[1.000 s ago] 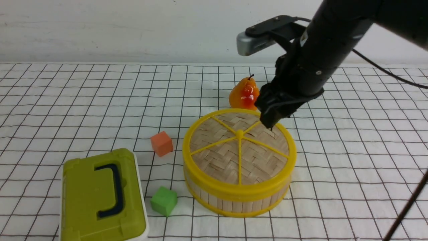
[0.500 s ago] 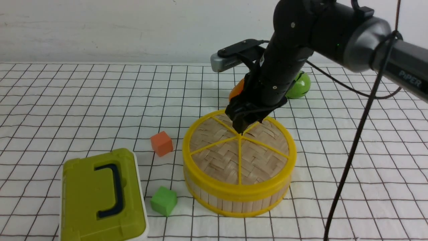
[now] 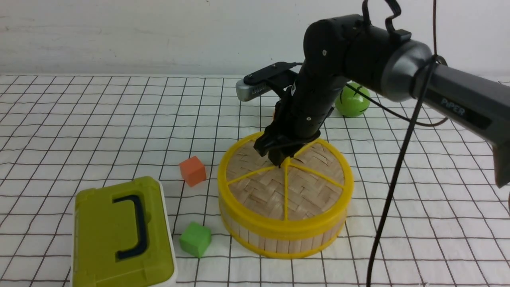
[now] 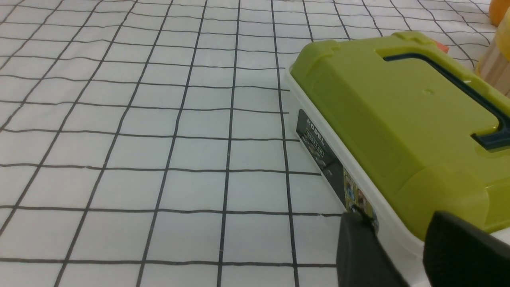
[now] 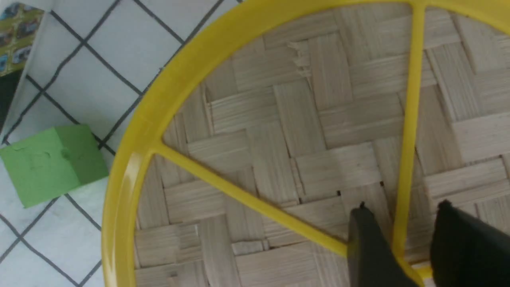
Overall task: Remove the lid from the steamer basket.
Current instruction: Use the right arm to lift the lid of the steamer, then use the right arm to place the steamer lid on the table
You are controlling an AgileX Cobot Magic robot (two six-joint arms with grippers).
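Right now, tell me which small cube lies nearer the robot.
The green cube, lying between the olive-green box and the steamer basket; the orange cube sits farther back.

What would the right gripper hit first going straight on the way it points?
The lid: the right gripper points down at its centre, fingers astride a yellow spoke. It would likely meet that spoke or the weave almost at once.

Lid (image 3: 306,191) centre partly hidden behind right gripper (image 3: 279,161), perhaps touching. Olive box (image 3: 103,239) cut by bottom edge.
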